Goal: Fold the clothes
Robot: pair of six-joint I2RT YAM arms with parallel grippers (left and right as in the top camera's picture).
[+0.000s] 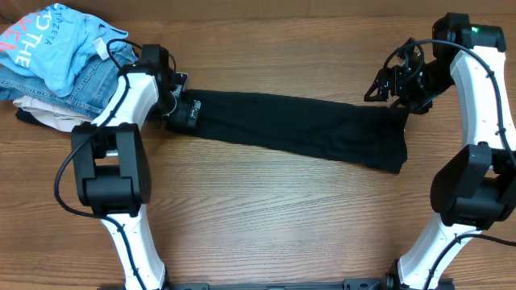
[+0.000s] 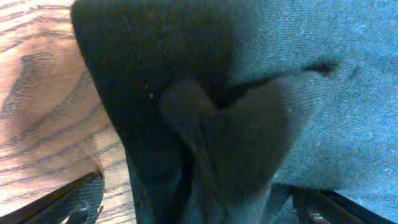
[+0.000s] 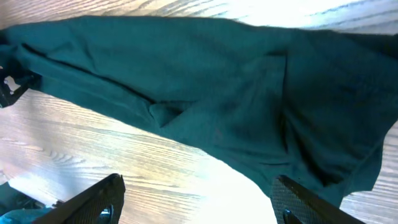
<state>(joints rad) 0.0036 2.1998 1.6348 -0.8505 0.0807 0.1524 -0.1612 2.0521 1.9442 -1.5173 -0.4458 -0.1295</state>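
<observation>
Black garment (image 1: 298, 129) is laid stretched across the table (image 1: 266, 217), between both grippers. Being soft, light and limp, it is best pinched at an end hem. The left gripper (image 2: 202, 208) is spread wide around bunched cloth without clamping it; the right gripper (image 3: 199, 199) is held open, empty.

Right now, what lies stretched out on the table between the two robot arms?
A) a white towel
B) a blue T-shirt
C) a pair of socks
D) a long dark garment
D: the long dark garment lies in a strip across the table, one end at the left gripper and the other near the right gripper.
</observation>
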